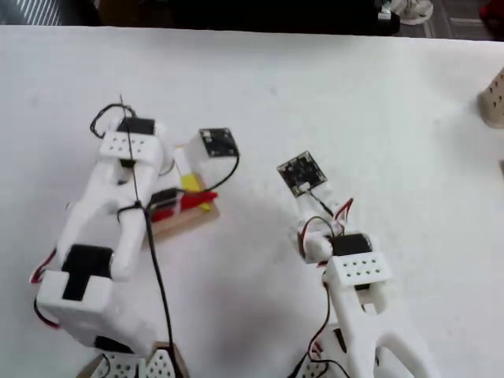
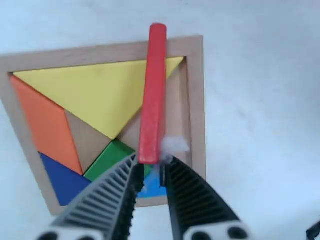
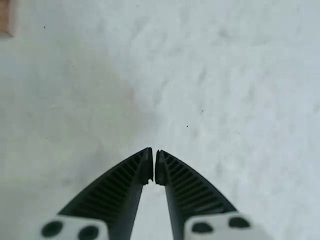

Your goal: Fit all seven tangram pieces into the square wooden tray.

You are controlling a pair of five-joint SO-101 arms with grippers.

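The square wooden tray point(image 2: 196, 100) holds a yellow triangle point(image 2: 95, 90), an orange piece point(image 2: 45, 125), a dark blue piece point(image 2: 62, 182), a green piece point(image 2: 112, 157) and a light blue piece point(image 2: 152, 187); bare wood shows along one side. My left gripper point(image 2: 150, 167) is shut on a red piece point(image 2: 152, 95), held on edge above that bare side. In the high view the tray point(image 1: 193, 219) lies under the left arm, with the red piece point(image 1: 189, 202) over it. My right gripper point(image 3: 153, 167) hovers shut and empty over bare table, to the tray's right.
The white table has free room to the right and back. A tray corner point(image 3: 5, 17) peeks in at the right wrist view's edge. A perforated tan object point(image 1: 494, 98) stands at the far right edge. Cables trail along both arms.
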